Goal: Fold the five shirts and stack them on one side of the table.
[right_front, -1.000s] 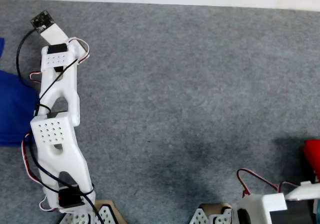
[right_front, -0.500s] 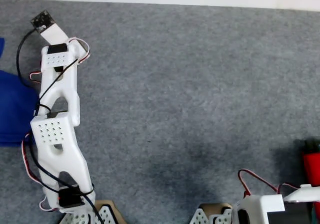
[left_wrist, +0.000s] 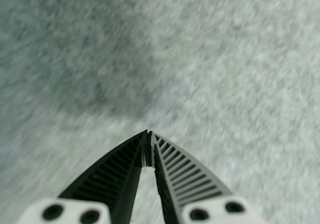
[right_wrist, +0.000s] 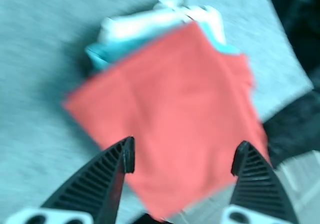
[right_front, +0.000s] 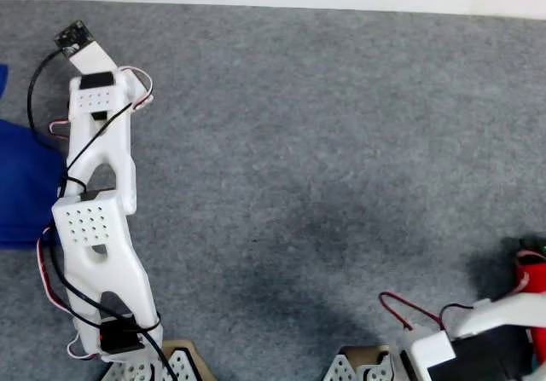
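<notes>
Right gripper: fingers spread wide, empty, directly above the red shirt, judged to have just released it. The red shirt tops a teal shirt and a white shirt. Left gripper: fingers closed, empty, well apart from the red shirt, over bare tabletop. No writing legible

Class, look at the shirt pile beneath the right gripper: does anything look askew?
Yes. The red shirt on top lies askew, so the teal shirt and white shirt beneath poke out at one side.
</notes>
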